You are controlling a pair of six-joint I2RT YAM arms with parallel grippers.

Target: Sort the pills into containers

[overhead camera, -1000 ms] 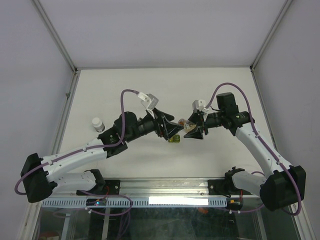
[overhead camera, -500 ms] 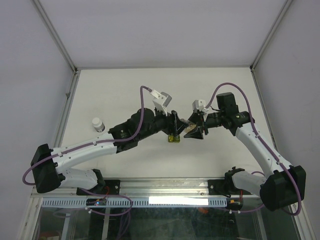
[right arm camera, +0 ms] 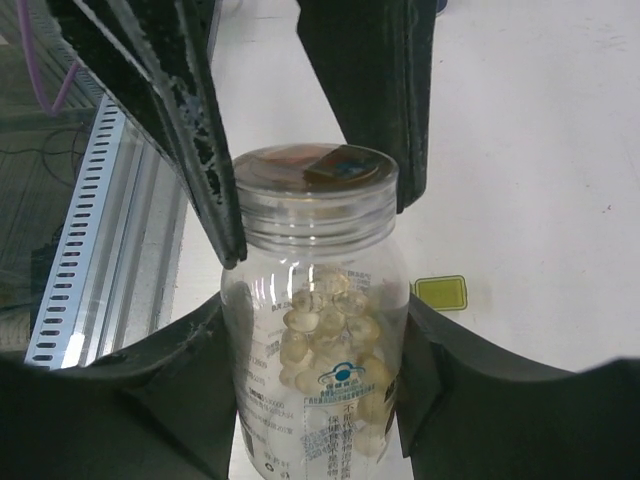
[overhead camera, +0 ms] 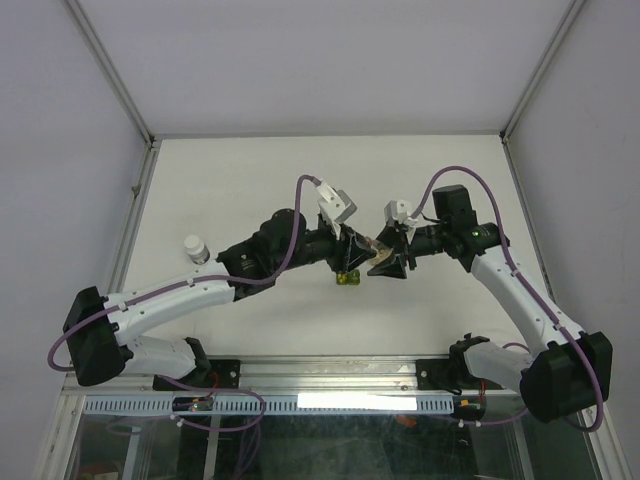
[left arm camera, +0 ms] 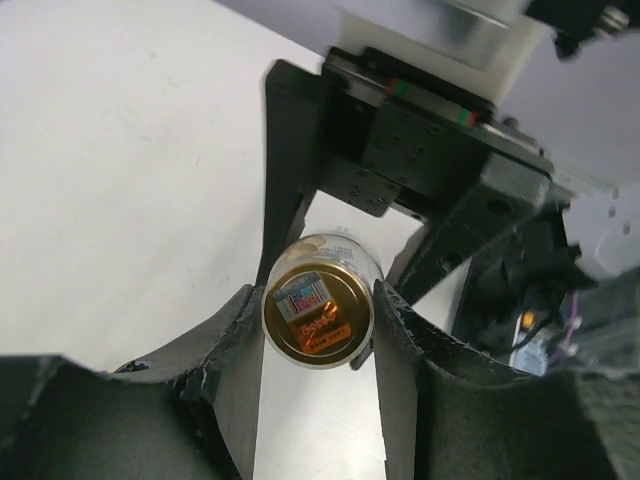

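- The clear bottle (right arm camera: 316, 345) has a printed label with a round blue-green logo above lines of Chinese characters, too small and blurred to read.
- Its cap (left arm camera: 317, 313) carries a small sticker with reddish print, illegible.

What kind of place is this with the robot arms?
Probably a lab robot test booth: a white table boxed in by plain panels, the left arm and right arm bolted to a metal rail.

L arm (overhead camera: 180, 290) is stretched out well above the table toward mid-table; R arm (overhead camera: 515, 290) is bending in from the right side, wrists facing each other. R gripper (overhead camera: 386, 260) is clamping bottle (right arm camera: 315, 330) by its body. L gripper (left arm camera: 318, 325) is pinching the cap, fingers (left arm camera: 240, 360) pressing both sides.
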